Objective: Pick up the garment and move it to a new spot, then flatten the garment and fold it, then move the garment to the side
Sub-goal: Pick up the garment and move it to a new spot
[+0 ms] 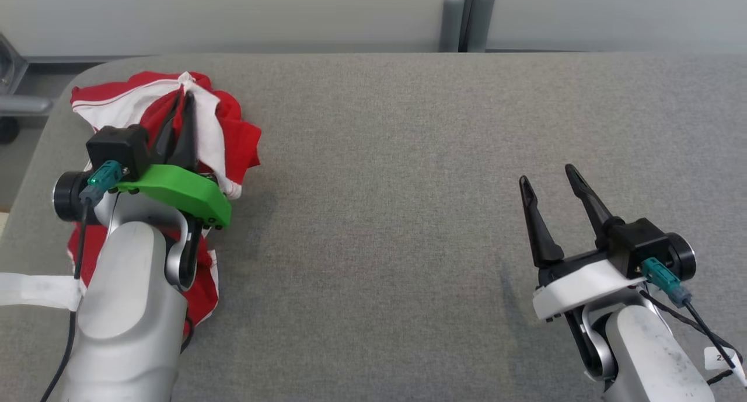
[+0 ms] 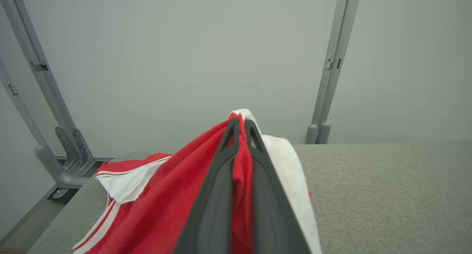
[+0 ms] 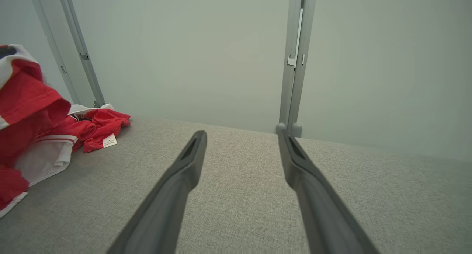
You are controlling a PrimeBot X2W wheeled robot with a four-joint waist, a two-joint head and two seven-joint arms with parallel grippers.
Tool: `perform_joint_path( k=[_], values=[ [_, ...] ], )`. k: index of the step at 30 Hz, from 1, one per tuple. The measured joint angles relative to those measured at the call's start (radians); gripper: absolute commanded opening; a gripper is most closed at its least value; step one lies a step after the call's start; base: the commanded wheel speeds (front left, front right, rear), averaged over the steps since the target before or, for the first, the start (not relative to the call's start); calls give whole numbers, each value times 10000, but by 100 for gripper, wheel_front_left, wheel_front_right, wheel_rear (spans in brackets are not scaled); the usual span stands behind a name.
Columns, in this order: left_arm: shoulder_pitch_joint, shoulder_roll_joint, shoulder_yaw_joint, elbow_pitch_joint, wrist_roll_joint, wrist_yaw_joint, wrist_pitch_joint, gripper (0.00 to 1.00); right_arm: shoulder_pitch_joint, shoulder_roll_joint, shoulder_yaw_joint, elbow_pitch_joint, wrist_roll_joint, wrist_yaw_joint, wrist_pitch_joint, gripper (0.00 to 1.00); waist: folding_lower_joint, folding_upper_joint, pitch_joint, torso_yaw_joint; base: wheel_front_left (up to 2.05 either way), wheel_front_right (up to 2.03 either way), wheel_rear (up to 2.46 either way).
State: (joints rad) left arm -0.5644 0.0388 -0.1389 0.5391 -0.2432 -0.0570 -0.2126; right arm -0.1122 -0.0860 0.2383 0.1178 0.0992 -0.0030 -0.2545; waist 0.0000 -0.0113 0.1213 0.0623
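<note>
A crumpled red and white garment (image 1: 233,135) lies at the far left of the grey table, partly under my left arm. My left gripper (image 1: 182,98) is shut on a raised fold of it, lifting the cloth into a peak. In the left wrist view the two dark fingers (image 2: 221,180) press together with red garment (image 2: 162,206) cloth squeezed between them. My right gripper (image 1: 548,183) hovers open over bare table at the right, nothing between its fingers (image 3: 184,173). The garment (image 3: 33,110) shows at the left edge of the right wrist view, with a small white label.
The grey fabric-covered table (image 1: 408,186) stretches wide between the two arms. Its rounded far-left corner is close behind the garment. A pale wall with grey metal posts (image 1: 464,17) stands behind the far edge.
</note>
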Motion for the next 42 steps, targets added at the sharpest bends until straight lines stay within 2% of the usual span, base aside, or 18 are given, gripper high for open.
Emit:
perform_joint_path(
  k=[3, 10, 17, 21, 27, 34, 42],
  values=[
    [3, -15, -255, -374, -13, -234, -44, 0, 181, 38, 10, 92, 4, -2, 0, 100, 0, 0, -306, -117, 0, 0, 0],
    [33, -105, -780, -1158, -581, -370, -71, 0, 500, 100, 90, 203, 6, -77, 0, 100, 0, 0, -766, -792, 0, 0, 0],
    [-13, -109, -2439, -2017, -619, -579, 178, 0, 640, 109, 199, 209, 2, -75, 0, 100, 0, 0, -1025, -1715, 0, 0, 0],
    [-565, -107, -3492, -2915, -1129, -637, 176, 0, 643, 119, 303, 205, -2, -63, 0, 100, 0, 0, -1093, -2280, 0, 0, 0],
    [-1446, -115, -3800, -3198, -1258, -646, 318, 0, 640, 157, 537, 203, -2, 44, 0, 100, 0, 0, -1092, -3132, 0, 0, 0],
    [-2302, -117, -4125, -2717, -127, -571, 445, 0, 601, 161, 506, 171, 0, 115, 0, 100, 0, 0, -890, -3923, 0, 0, 0],
    [-3816, 0, -4510, -2623, 1089, -573, 132, 0, 545, 211, 499, 104, 6, 113, 0, 100, 0, 0, -527, -4377, 0, 0, 0]
  ],
)
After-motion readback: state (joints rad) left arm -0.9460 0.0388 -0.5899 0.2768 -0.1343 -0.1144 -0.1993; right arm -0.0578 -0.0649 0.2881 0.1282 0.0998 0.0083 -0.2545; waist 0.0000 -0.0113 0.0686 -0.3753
